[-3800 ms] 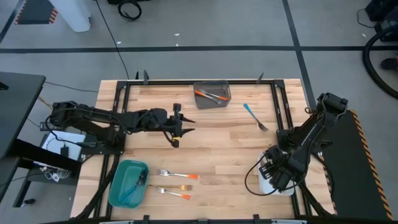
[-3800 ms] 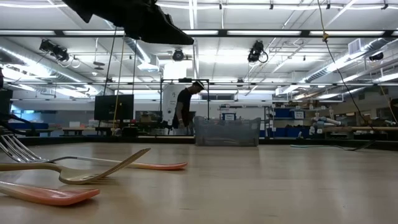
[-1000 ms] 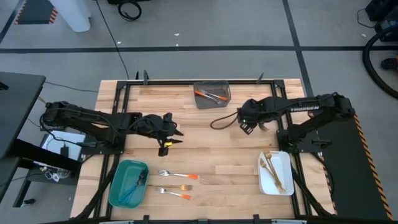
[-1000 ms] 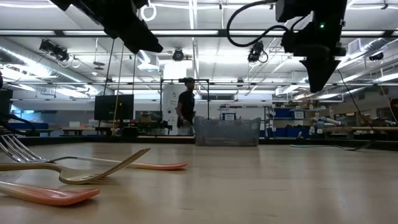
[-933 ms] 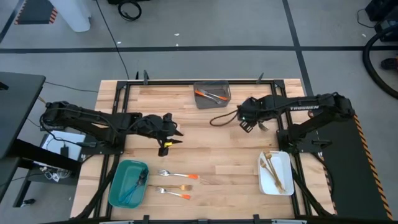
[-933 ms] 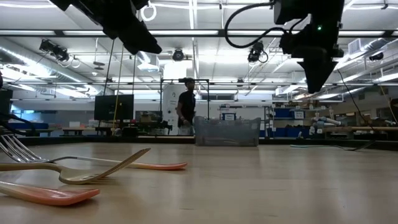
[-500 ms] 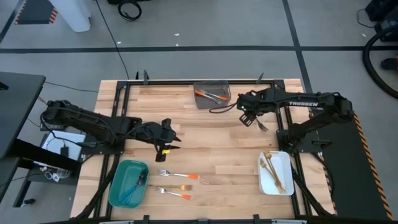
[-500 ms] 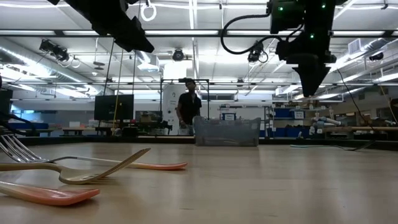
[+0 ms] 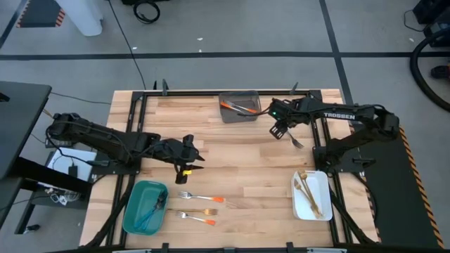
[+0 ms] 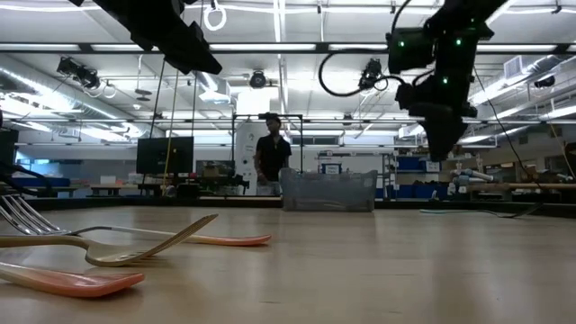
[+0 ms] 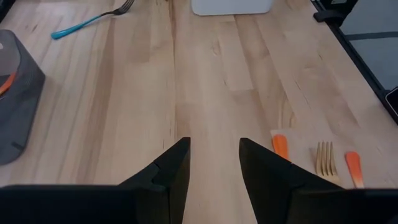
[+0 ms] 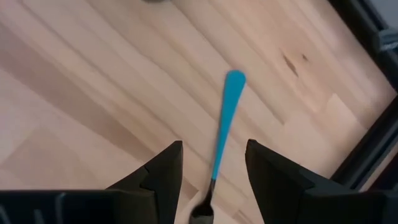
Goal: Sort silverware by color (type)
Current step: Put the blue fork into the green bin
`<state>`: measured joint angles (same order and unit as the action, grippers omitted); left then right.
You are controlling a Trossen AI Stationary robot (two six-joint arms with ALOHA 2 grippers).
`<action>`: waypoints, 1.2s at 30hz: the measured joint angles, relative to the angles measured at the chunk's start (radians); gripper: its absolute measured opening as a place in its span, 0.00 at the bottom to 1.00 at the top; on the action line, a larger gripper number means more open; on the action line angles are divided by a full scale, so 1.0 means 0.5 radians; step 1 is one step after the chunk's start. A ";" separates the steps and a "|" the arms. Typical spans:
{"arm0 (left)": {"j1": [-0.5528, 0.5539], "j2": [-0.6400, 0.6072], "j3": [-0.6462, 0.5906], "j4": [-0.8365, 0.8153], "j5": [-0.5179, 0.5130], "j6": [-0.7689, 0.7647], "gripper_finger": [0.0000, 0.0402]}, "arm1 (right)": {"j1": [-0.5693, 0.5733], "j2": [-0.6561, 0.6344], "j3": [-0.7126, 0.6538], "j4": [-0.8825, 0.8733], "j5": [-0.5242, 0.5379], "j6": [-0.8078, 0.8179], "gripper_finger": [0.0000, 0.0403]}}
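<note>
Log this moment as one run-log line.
right gripper: open, above blue-handled fork | left gripper: open, mid-table, empty | two orange-handled forks loose near teal bin

1. Wide bare wood mid-table (image 9: 239,158), free passage between the arms
2. Grey bin (image 9: 240,107) blocks the far edge
3. Teal bin (image 9: 135,218) and two orange-handled forks (image 9: 200,199) crowd the near left
4. White bin (image 9: 311,209) fills the near right

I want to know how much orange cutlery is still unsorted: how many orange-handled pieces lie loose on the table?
2: both orange-handled forks lie side by side beside the teal bin, one above the other in the high view. Others already sit in the grey bin.
</note>
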<state>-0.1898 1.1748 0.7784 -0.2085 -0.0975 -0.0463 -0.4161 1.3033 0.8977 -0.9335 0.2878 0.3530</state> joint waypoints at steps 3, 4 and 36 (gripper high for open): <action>0.001 0.000 0.000 0.000 -0.001 -0.002 0.36 | -0.060 0.000 -0.073 0.043 -0.020 -0.018 0.45; 0.002 0.000 0.000 0.001 -0.001 -0.003 0.36 | -0.084 0.000 -0.094 0.063 -0.044 -0.024 0.45; 0.002 0.000 0.000 -0.016 0.000 0.011 0.36 | -0.602 0.000 -0.346 0.280 -0.371 -0.199 0.45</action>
<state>-0.1890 1.1748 0.7784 -0.2165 -0.0975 -0.0406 -0.7172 1.3033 0.7246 -0.7937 0.1020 0.2537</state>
